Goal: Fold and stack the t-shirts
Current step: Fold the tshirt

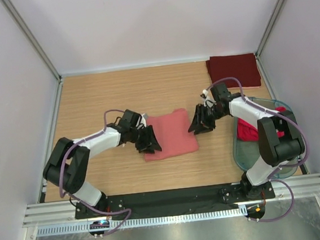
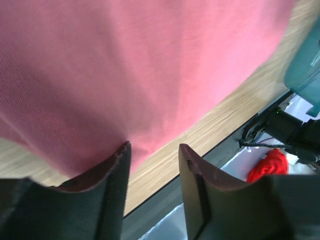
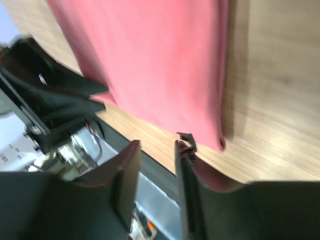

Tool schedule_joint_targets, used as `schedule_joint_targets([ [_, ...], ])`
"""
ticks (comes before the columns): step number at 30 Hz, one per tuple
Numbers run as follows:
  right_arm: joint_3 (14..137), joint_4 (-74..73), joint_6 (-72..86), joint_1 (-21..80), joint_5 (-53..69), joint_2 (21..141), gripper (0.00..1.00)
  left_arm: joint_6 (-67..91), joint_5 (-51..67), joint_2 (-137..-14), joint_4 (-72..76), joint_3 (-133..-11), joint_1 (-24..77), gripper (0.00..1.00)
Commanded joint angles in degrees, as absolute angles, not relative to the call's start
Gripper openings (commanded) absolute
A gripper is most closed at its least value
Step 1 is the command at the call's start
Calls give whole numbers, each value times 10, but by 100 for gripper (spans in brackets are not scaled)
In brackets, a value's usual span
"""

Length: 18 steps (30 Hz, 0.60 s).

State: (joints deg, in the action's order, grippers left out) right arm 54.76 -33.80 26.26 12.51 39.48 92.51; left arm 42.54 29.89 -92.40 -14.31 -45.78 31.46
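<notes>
**tabletop_tim:** Where's everything sitting right now?

**foldbot_fan:** The salmon-pink t-shirt (image 1: 170, 133) is folded into a rough rectangle and lies flat about mid-desk (image 1: 101, 97), between the two arms. The maroon t-shirt (image 1: 233, 70) is folded too, parked in the far right corner and well apart from the pink one. The bright red t-shirts (image 1: 246, 130) are bunched up in the greenish see-through tub (image 1: 242, 152) on the right side, next to the right arm. Can't count how many are in there.

**tabletop_tim:** And the claws, holding anything?

**foldbot_fan:** Nope, both empty. The left claw (image 1: 149, 141) is at the pink shirt's near-left corner. On its wrist cam the fingers (image 2: 112, 190) are apart with bare wood showing in the gap. The shirt's edge (image 2: 140, 65) comes right up to the tip of the left finger, but nothing's pinched. The right claw (image 1: 200, 122) is just beside the shirt's right edge. Its cam is a bit blurry, but the fingers (image 3: 127, 180) stand slightly apart, a narrower gap, with no cloth between them. The shirt's corner (image 3: 160, 60) ends just beside the right finger.

**tabletop_tim:** So one on each side?

**foldbot_fan:** Yep, both low over the desk, pointing in at the shirt.
</notes>
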Motion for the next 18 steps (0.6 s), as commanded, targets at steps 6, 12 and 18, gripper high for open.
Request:
schedule_joint_targets([
  [6,706,-313,201,122,324,1020,62,372,240,-847,-278,-575,314,52],
  [12,828,-345,125,122,291,1133,69,331,168,-865,-322,-591,289,53],
  [18,860,-344,93,122,300,1174,72,318,173,-903,-281,-580,211,54],
])
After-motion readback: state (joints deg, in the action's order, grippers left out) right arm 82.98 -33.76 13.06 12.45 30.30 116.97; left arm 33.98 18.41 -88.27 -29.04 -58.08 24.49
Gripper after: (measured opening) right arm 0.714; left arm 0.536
